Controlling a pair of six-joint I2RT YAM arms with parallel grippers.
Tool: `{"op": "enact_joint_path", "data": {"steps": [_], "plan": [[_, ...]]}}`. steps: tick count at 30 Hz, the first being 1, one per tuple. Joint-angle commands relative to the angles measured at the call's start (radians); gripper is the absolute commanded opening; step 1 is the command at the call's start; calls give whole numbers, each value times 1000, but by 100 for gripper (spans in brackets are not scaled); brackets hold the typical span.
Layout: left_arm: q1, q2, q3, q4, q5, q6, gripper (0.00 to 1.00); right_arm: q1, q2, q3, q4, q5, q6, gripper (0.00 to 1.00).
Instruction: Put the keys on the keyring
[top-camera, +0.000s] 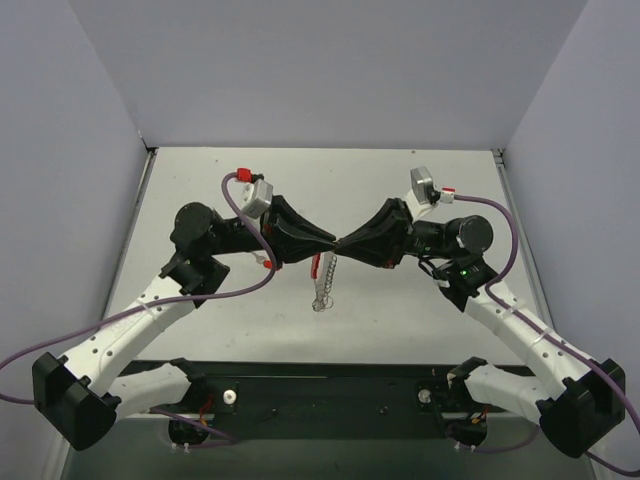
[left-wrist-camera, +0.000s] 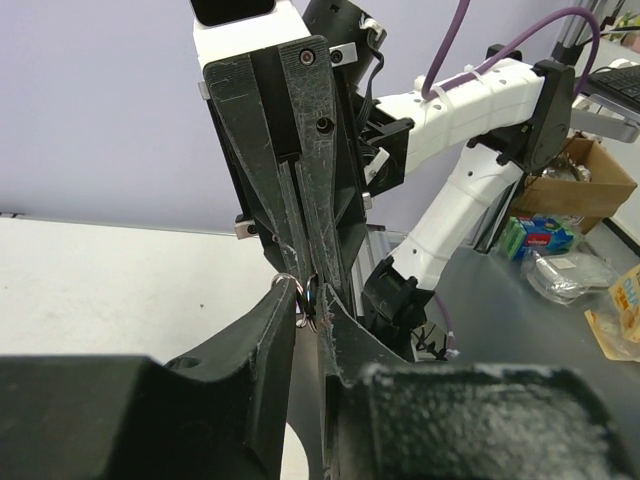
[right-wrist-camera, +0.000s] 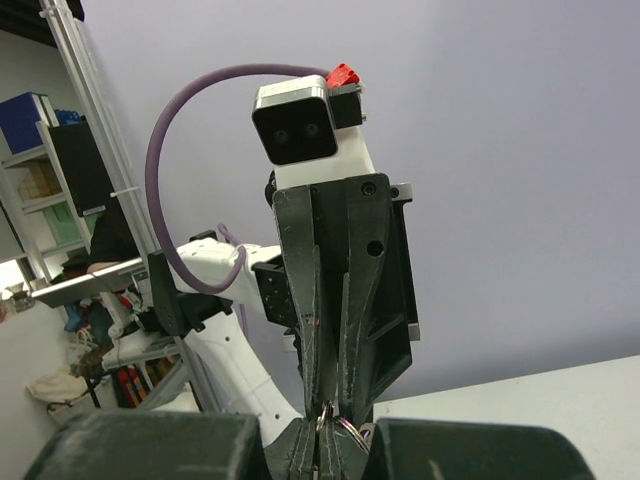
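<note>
Top external view: the left gripper (top-camera: 329, 243) and the right gripper (top-camera: 347, 243) meet tip to tip at centre. The keyring (top-camera: 316, 266) and the keys (top-camera: 322, 296) hang at 6 o'clock of them. The right gripper is pinched tight on a thin metal loop (right-wrist-camera: 338, 426). The left jaws stand narrowly apart around it, and I cannot tell if they grip. The threading seems in progress, not finished

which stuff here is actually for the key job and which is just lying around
Job: keys, keyring.
Lying about, off the table: cardboard box, green packet, plastic bag.
</note>
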Motion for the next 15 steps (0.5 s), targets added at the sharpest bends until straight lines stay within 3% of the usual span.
{"op": "enact_joint_path", "data": {"steps": [1,2,6,9,10,13,15], "plan": [[-42,29,59,-139,-67,104,25,14,-13,42,113,-8,-21,0],[-45,30,65,-153,-71,114,24,14,-14,42,112,-8,-23,0],[-58,35,79,-188,-88,130,0,14,-22,42,93,-5,-33,0],[-56,24,77,-195,-110,134,0,14,-28,39,76,3,-47,1],[-58,19,70,-195,-125,137,0,14,-31,39,76,4,-52,15],[-58,-4,59,-185,-146,137,0,13,-45,23,78,18,-60,44],[-56,-11,53,-184,-150,135,0,13,-63,13,61,29,-79,53]]}}
